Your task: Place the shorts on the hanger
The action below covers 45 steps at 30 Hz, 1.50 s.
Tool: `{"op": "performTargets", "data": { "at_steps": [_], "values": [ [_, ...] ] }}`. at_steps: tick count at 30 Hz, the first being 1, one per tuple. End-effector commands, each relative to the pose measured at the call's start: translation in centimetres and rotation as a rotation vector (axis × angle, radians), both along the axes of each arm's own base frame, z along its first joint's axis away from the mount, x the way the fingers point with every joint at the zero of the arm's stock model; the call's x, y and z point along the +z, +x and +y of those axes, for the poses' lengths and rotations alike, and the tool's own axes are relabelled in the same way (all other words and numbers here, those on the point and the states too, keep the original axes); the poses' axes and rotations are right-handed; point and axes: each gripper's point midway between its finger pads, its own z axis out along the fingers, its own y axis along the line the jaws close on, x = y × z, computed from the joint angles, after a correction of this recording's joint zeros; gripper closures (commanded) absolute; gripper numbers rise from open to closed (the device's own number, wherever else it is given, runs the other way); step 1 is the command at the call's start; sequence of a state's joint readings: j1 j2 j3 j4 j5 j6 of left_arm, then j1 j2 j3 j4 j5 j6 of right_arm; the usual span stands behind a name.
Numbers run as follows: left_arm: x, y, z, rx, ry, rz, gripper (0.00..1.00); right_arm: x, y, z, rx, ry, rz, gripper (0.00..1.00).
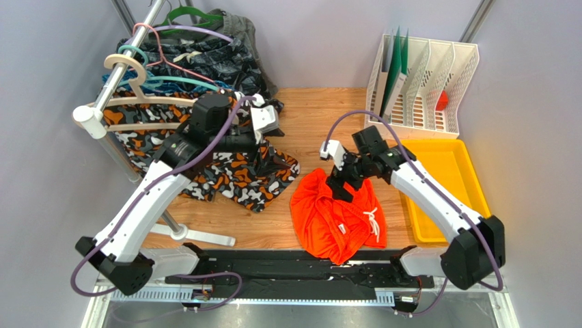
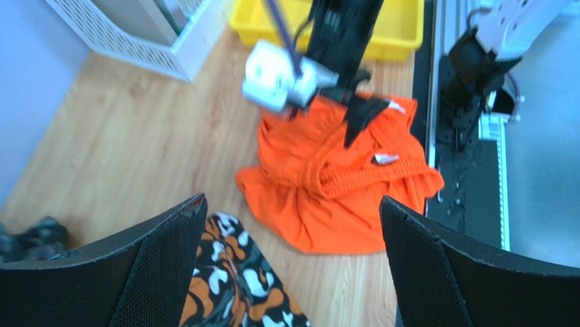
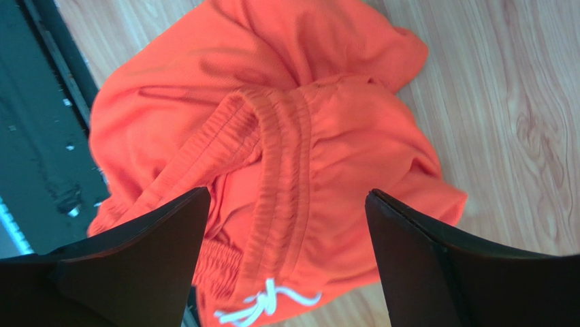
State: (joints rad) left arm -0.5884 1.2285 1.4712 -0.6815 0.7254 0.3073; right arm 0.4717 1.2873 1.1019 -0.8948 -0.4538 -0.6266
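Note:
The bright orange-red shorts (image 1: pixel 338 219) lie crumpled on the wooden table near the front edge, elastic waistband and white drawstring (image 3: pixel 269 303) showing. My right gripper (image 1: pixel 339 188) hovers open just over the shorts (image 3: pixel 306 136), its jaws astride the waistband with nothing pinched; in the right wrist view the gripper (image 3: pixel 287 193) stands wide. My left gripper (image 1: pixel 268 152) is open over the camouflage shorts, left of the orange shorts (image 2: pixel 333 191); its jaws (image 2: pixel 291 201) hold nothing. The cream hanger (image 1: pixel 147 101) hangs on the rack at the back left.
Camouflage shorts (image 1: pixel 232 171) hang and spread over the table's left. The rack pole (image 1: pixel 123 61) carries thin teal, pink, green and purple hangers and dark clothes (image 1: pixel 225 48); its foot (image 1: pixel 198 236) lies front left. A white file organiser (image 1: pixel 423 82) and yellow tray (image 1: pixel 444 184) sit right.

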Motion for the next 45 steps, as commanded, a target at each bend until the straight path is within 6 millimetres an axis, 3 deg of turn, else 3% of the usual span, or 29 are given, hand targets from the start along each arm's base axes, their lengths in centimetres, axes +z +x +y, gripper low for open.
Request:
{"op": "performTargets", "data": {
  "at_steps": [1,7,12,15,18,20,21,22,23,26,27,28,29,31,32,36,37,39,40,45],
  "values": [
    [3.5,-0.5,-0.1,0.0,-0.116,-0.089,0.01,-0.8,3.9,2.8,0.048,0.022,-0.159,0.11],
    [3.9,-0.8,0.4,0.024,-0.123,-0.099,0.01,-4.1,4.1,5.1,0.103,-0.052,-0.165,0.16],
    [3.7,-1.1,0.6,0.014,-0.113,-0.098,0.01,-7.0,4.1,4.9,0.151,-0.194,-0.199,0.2],
    [3.3,-1.1,0.5,0.004,-0.105,-0.094,0.01,-7.4,4.8,4.6,0.155,-0.243,-0.225,0.24],
    [2.9,-1.1,0.3,-0.009,-0.096,-0.087,0.01,-7.9,5.0,3.6,0.178,-0.315,-0.216,0.38],
    [2.6,-0.8,0.3,-0.008,-0.086,-0.095,0.01,-7.6,5.2,3.3,0.184,-0.34,-0.223,0.56],
    [2.5,-0.7,0.3,-0.007,-0.081,-0.096,0.01,-7.3,5.2,3.1,0.177,-0.345,-0.22,0.66],
    [2.3,-0.5,0.2,-0.012,-0.075,-0.108,0.01,-6.1,6.0,3.4,0.152,-0.33,-0.24,0.87],
    [2.2,-0.4,0.2,-0.015,-0.07,-0.113,0.02,-5.3,6.5,3.2,0.084,-0.314,-0.232,1.0],
    [1.8,-0.3,0.0,-0.041,-0.055,-0.159,0.03,-0.5,9.8,2.5,-0.12,-0.219,-0.24,1.0],
    [1.0,0.1,-0.6,-0.053,-0.023,-0.187,0.03,4.1,13.4,-0.3,-0.424,-0.072,-0.174,1.0],
    [0.7,0.4,-0.8,-0.047,-0.008,-0.197,0.04,4.7,13.8,-1.2,-0.539,-0.022,-0.116,1.0],
    [0.1,0.9,-1.2,-0.053,0.011,-0.203,0.04,5.7,15.2,-3.6,-0.644,0.015,-0.099,1.0],
    [-1.4,1.3,-2.3,-0.057,0.057,-0.203,0.05,7.1,16.0,-4.8,-0.769,0.113,-0.037,1.0],
    [-2.3,1.3,-2.8,-0.065,0.076,-0.193,0.05,7.1,16.4,-6.3,-0.827,0.137,-0.014,1.0],
    [-6.7,1.7,-5.1,-0.087,0.145,-0.132,0.07,5.6,16.0,-6.8,-0.929,0.177,0.087,1.0],
    [-8.9,1.3,-5.9,-0.102,0.176,-0.093,0.07,4.6,15.8,-6.9,-0.945,0.172,0.105,1.0],
    [-10.4,1.6,-6.9,-0.083,0.182,-0.091,0.07,3.6,15.6,-7.1,-0.987,0.164,0.123,1.0],
    [-12.6,1.2,-7.5,-0.08,0.206,-0.043,0.07,2.7,15.3,-7.5,-1.009,0.152,0.136,1.0],
    [-16.7,1.5,-9.7,0.006,0.224,0.056,0.11,1.4,15.3,-9.5,-1.148,0.139,0.16,1.0]
  ]
}}
